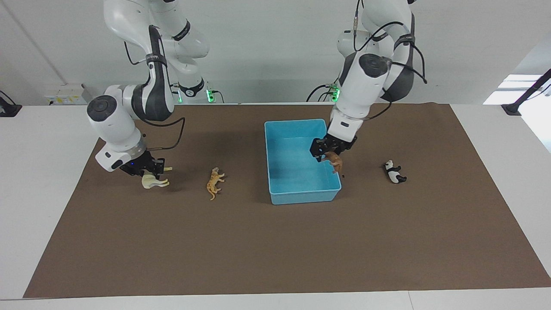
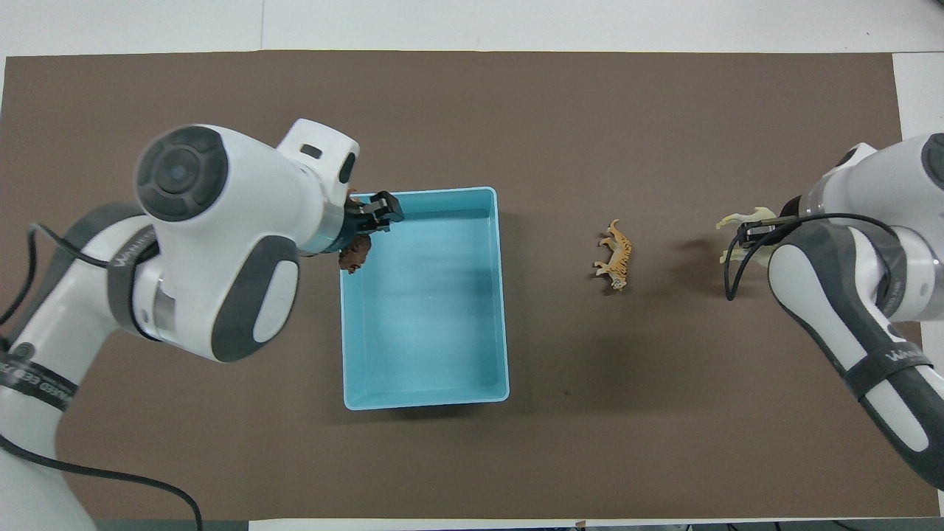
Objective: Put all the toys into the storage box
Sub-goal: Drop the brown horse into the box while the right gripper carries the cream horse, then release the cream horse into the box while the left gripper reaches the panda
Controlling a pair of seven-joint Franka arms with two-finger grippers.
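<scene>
Over the storage box's point(image 1: 301, 196) edge toward my left arm, my left end effector point(image 1: 328, 156) clamps the lion point(image 1: 335, 161); my right end effector point(image 1: 146, 172) grips the horse point(image 1: 154, 182) above the desk point(image 1: 275, 249).

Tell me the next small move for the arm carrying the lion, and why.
Probably carry it a little farther over the storage box before releasing. The left gripper holds the lion right above the box's wall on the left arm's side, so opening now might drop it on the rim or the mat.

Lion point(image 1: 334, 161) held over blue storage box point(image 1: 301, 196) rim.
</scene>
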